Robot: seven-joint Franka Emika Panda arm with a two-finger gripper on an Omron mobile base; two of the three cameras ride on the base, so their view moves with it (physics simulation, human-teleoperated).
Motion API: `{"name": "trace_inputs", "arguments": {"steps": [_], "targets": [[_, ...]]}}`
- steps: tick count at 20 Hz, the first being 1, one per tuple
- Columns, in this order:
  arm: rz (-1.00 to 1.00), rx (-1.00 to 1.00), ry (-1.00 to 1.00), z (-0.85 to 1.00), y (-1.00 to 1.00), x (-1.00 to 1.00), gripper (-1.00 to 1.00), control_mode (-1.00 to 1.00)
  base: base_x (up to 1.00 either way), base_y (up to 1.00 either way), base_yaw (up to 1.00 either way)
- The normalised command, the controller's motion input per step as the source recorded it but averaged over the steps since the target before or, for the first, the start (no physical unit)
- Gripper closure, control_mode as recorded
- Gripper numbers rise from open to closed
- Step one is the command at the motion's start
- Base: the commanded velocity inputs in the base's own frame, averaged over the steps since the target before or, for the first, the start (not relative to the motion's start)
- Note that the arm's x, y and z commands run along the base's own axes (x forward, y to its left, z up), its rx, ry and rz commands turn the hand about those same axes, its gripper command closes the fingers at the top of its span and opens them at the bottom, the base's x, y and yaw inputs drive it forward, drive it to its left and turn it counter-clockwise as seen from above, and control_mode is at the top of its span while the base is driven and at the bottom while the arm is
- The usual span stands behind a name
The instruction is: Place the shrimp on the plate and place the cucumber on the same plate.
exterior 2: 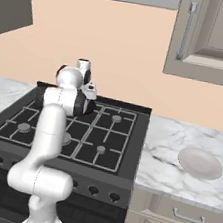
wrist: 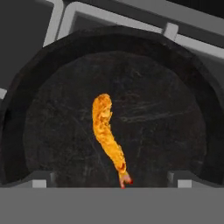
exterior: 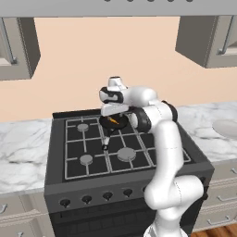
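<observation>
With the shrimp [wrist: 107, 136] lying in the black pan [wrist: 52, 109] on the stove, gripper [wrist: 112, 179] spread wide just above: lower, pinch, then carry to the plate [exterior 2: 200, 163] on the right-hand counter [exterior 2: 161, 161].

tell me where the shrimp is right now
The shrimp lies inside the black frying pan on the stove's back burner, directly under the hand; in the left base view it is an orange speck in the pan.
</observation>
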Motion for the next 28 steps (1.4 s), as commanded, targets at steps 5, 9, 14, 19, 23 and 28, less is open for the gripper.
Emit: {"name": "trace_inputs", "arguments": {"steps": [5, 9, 14, 19, 23, 28], "targets": [[0.04, 0.00, 0.00, -0.22, 0.00, 0.19, -1.00, -1.00, 0.00, 0.00, 0.00], [0.06, 0.00, 0.00, -0.21, 0.00, 0.03, -1.00, -1.00, 0.00, 0.00, 0.00], [0.06, 0.00, 0.01, -0.17, 0.00, 0.01, -1.00, -1.00, 0.00, 0.00, 0.00], [0.05, 0.00, 0.01, -0.25, 0.00, 0.02, -1.00, -1.00, 0.00, 0.00, 0.00], [0.05, 0.00, 0.02, -0.26, 0.00, 0.04, -1.00, -1.00, 0.00, 0.00, 0.00], [0.05, 0.00, 0.03, -0.28, 0.00, 0.06, 1.00, -1.00, 0.00, 0.00, 0.00]]}}
